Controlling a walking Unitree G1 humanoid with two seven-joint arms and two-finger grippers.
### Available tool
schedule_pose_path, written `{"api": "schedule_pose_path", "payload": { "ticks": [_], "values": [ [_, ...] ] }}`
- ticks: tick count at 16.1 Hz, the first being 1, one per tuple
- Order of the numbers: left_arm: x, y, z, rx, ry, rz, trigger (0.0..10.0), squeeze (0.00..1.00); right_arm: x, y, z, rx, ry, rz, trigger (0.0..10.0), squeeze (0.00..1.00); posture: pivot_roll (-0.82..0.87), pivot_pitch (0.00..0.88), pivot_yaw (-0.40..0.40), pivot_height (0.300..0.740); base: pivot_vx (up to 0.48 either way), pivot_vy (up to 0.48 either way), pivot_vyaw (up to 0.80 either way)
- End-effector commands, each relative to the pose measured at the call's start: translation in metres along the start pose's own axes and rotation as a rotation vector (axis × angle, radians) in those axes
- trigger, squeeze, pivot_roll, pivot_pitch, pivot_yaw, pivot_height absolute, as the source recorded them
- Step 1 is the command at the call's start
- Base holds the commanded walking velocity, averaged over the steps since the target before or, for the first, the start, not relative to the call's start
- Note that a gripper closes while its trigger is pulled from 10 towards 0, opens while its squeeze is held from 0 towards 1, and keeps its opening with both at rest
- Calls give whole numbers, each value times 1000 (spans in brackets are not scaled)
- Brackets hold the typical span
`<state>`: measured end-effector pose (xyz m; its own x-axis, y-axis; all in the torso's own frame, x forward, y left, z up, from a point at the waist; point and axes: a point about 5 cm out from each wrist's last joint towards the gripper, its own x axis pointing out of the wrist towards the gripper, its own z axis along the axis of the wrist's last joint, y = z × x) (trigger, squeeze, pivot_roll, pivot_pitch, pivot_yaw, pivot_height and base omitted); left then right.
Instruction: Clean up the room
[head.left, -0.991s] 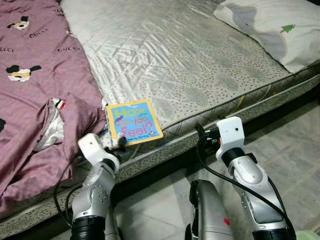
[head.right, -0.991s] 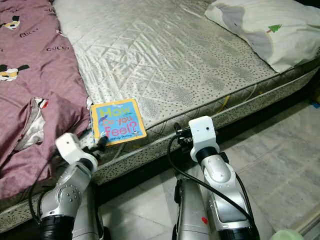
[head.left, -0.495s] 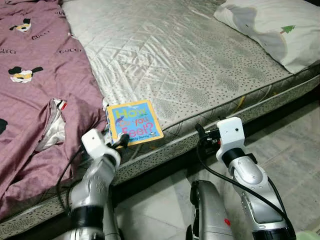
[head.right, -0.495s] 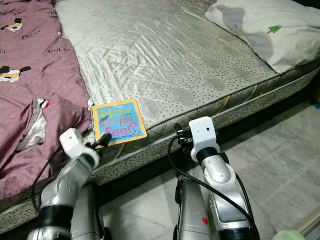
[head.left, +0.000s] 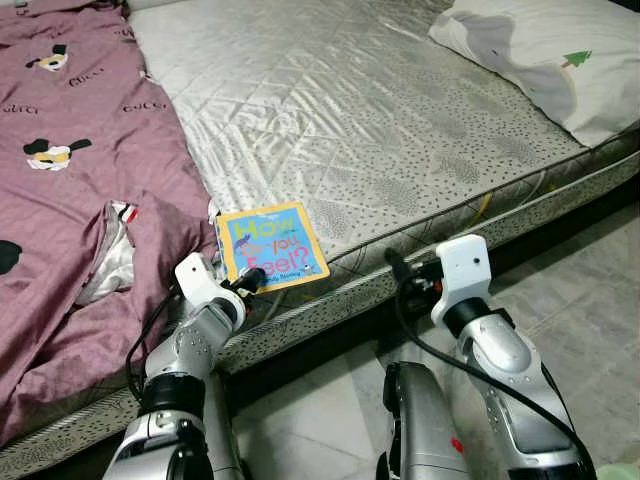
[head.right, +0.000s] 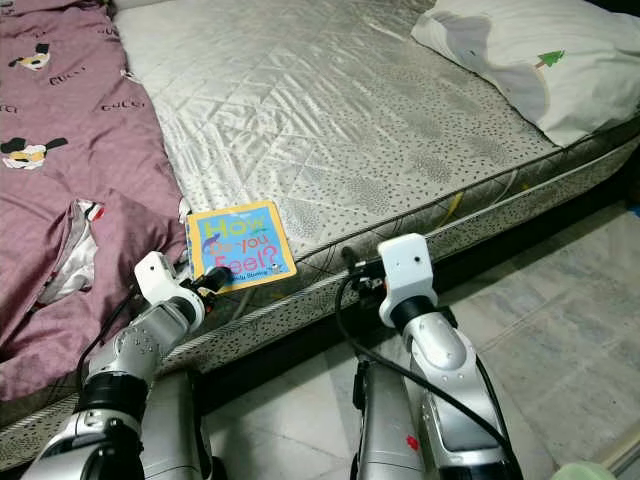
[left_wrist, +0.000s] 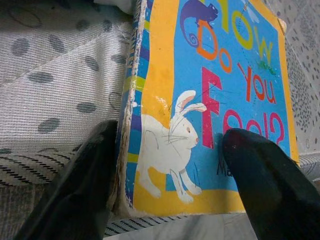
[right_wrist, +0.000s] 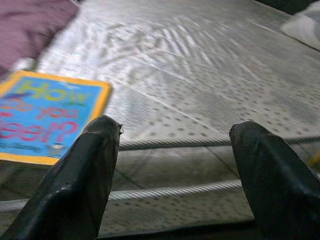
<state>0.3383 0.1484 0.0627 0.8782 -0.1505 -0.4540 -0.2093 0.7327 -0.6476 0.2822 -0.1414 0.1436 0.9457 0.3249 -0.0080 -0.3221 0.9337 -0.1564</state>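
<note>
bed — bare quilted grey mattress (head.left: 350, 120) | floor — pale marbled tiles (head.left: 590, 290) | light even

Both arms are silver metal, built of rounded, jointed segments with a dull shine. Each ends in a white, boxy wrist block with rounded corners and a small dark dot on its face. Black cables loop from each block down along the forearm. The left gripper (head.left: 243, 284) and the right gripper (right_wrist: 175, 175) each have two thick, glossy black fingers (left_wrist: 260, 185) with blunt tips. A small red mark sits on the silver leg below the right arm.
</note>
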Motion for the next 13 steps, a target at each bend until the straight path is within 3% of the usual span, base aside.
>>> {"api": "schedule_pose_path", "payload": {
  "ticks": [1, 3, 4, 6, 9, 11, 12, 13],
  "values": [
    [1, 4, -10, -9, 47, 11, 1373, 0, -2, 5, 4, 5, -22, 41, 10000, 0, -121, 102, 42, 510, 0, 0, 0],
    [4, 5, -6, -11, 34, 11, 3922, 0, -2, 9, 4, -23, -21, 65, 10000, 0, -122, 98, 41, 510, 0, 0, 669],
    [4, 5, -5, -13, 31, 13, 4627, 0, -2, 9, 4, -24, -18, 63, 10000, 0, -121, 97, 38, 510, 0, 0, 800],
    [5, 5, -3, -10, 25, 15, 10000, 0, -1, 8, 3, -33, -15, 51, 10000, 0, -120, 95, 37, 510, 0, 0, 800],
    [7, 4, -1, -15, 15, 2, 10000, 0, 0, 0, 1, -29, -2, 4, 10000, 0, -122, 95, 35, 510, 0, 0, 0],
    [9, 2, 0, -24, 18, -19, 6627, 0, 0, -1, 3, -33, -5, -3, 10000, 0, -126, 93, 34, 510, 0, 0, 0],
    [10, -1, -2, -5, 46, -38, 745, 0, 1, -1, 4, -37, -10, -6, 10000, 0, -126, 93, 34, 510, 0, 0, 0],
    [12, -6, -3, 11, 65, -82, 5137, 0, 2, -1, 5, -37, -14, -8, 10000, 0, -129, 91, 34, 510, 0, 0, 0]
  ]
}}
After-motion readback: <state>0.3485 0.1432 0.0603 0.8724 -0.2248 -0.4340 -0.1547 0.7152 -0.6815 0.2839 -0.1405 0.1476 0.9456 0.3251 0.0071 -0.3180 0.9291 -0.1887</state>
